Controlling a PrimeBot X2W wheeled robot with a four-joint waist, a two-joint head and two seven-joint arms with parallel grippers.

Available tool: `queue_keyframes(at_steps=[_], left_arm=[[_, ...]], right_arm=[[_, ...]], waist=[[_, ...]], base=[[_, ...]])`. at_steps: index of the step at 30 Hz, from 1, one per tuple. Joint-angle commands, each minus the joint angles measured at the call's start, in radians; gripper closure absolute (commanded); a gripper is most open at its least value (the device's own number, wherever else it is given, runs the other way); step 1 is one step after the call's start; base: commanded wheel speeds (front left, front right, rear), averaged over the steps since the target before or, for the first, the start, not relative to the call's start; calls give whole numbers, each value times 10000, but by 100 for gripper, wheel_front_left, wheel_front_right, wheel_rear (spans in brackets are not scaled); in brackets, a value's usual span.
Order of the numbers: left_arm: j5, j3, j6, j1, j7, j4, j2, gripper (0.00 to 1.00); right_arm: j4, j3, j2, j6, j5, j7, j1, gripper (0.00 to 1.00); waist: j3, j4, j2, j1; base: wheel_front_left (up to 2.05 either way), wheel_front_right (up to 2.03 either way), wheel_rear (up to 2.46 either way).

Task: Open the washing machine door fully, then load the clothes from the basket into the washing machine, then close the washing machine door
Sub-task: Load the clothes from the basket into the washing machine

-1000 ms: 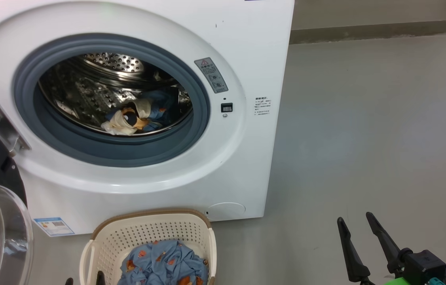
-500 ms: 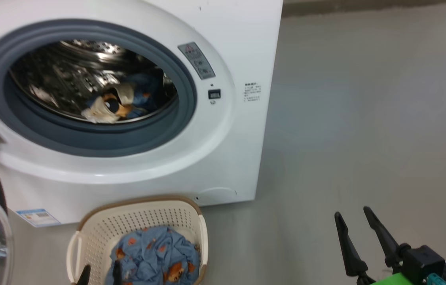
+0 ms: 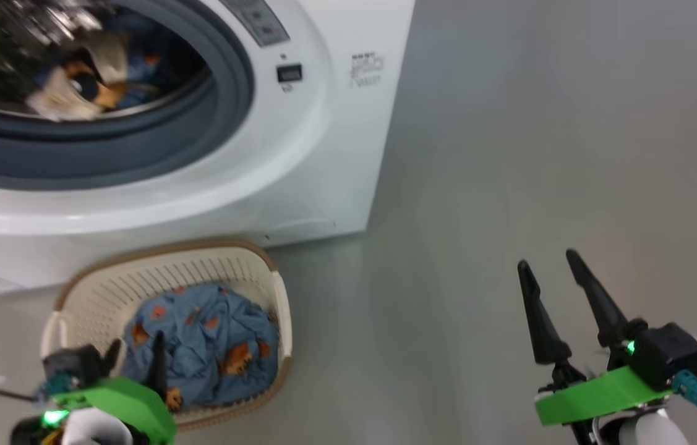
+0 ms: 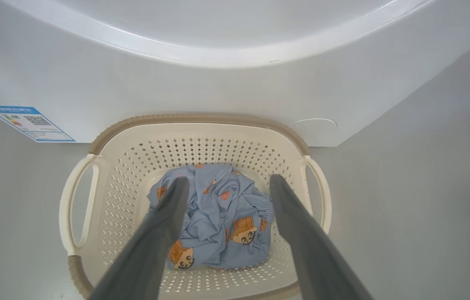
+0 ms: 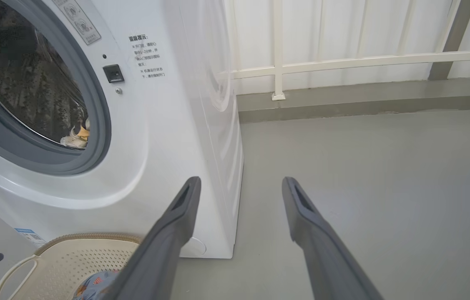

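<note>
Blue clothes [image 4: 218, 221] still to load, down in the basket [image 4: 201, 118] by the washing machine [image 3: 323, 154]. Looking lower now than before, with the left gripper [image 4: 228, 180] brought right over them, wide apart and empty. Same for the right gripper [image 3: 546, 259], over the floor [image 3: 509, 154]. Looks ready to grab.

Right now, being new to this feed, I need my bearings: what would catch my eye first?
The white washing machine looms upper left in the head view, laundry lying in its open drum. Before it, the cream basket holds blue cartoon-print clothes, with the open left gripper poised over them; the open right gripper hangs over grey floor at the right.
</note>
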Motion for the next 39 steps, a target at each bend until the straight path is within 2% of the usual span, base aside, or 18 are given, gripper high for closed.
queue_keyframes(at_steps=[1, 11, 15, 26, 39], left_arm=[[-171, 413, -88, -575, -33, 328, 341, 0], [-385, 288, -803, -2662, 155, 3110, 647, 0], [-407, 228, -953, -3433, 180, 4071, 777, 0], [-515, 197, -989, -4997, -79, 5820, 1031, 0], [-752, 266, -793, -6058, -367, 6578, 1207, 0]], right_arm=[[-292, 193, -36, 16, 46, -48, -353, 0], [-511, 228, -36, 16, 166, -48, -1054, 0], [-615, 238, -36, 16, 182, -48, -1336, 0], [-967, 4, -36, 16, 20, -48, -1660, 0], [-1382, -127, -36, 16, -217, -48, -1685, 0]], waist=[[1359, -704, 0, -2], [2838, -882, 0, -2], [3420, -947, 0, -2], [4734, -1008, 0, -2], [5689, -952, 0, -2]], base=[[0, 0, 0], [0, 0, 0], [0, 0, 0], [0, 0, 0], [0, 0, 0]])
